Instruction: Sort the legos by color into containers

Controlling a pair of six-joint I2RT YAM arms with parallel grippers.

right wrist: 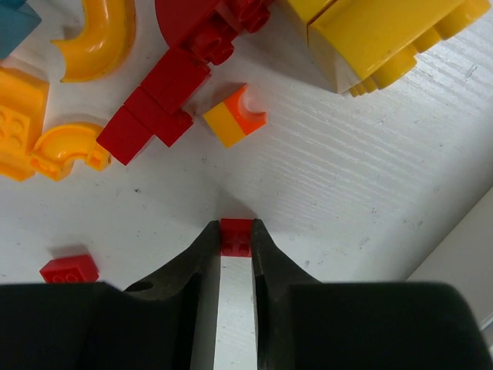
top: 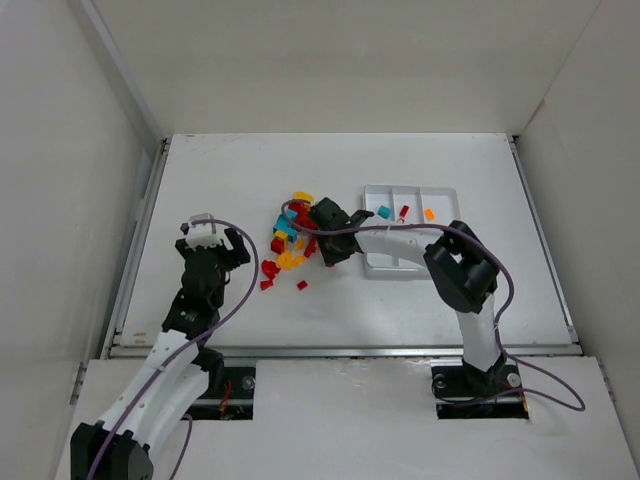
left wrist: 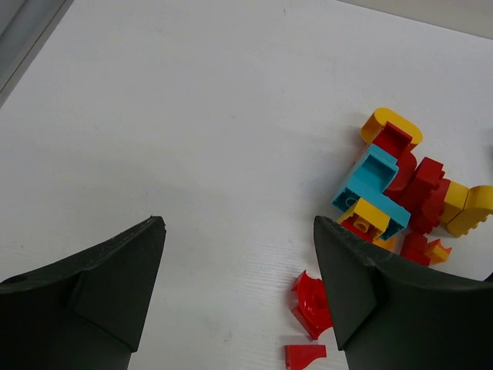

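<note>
The legos [top: 289,238] lie in a loose red, yellow and teal pile at the table's middle. The white tray [top: 412,188] to their right holds one teal brick [top: 384,212], one red brick [top: 404,211] and one orange brick [top: 429,213], each in a separate compartment. My right gripper [right wrist: 236,230] is down at the pile's right edge, shut on a small red brick [right wrist: 236,237] that sits at table level. It also shows in the top view [top: 326,238]. My left gripper [left wrist: 239,225] is open and empty, left of the pile [left wrist: 397,181], with two red pieces [left wrist: 310,302] by its right finger.
A yellow block [right wrist: 377,35], a red stepped piece [right wrist: 158,104], an orange-yellow small brick [right wrist: 235,116] and yellow curved pieces [right wrist: 96,38] lie just ahead of the right fingers. A loose red brick [right wrist: 69,269] lies to their left. White walls enclose the table.
</note>
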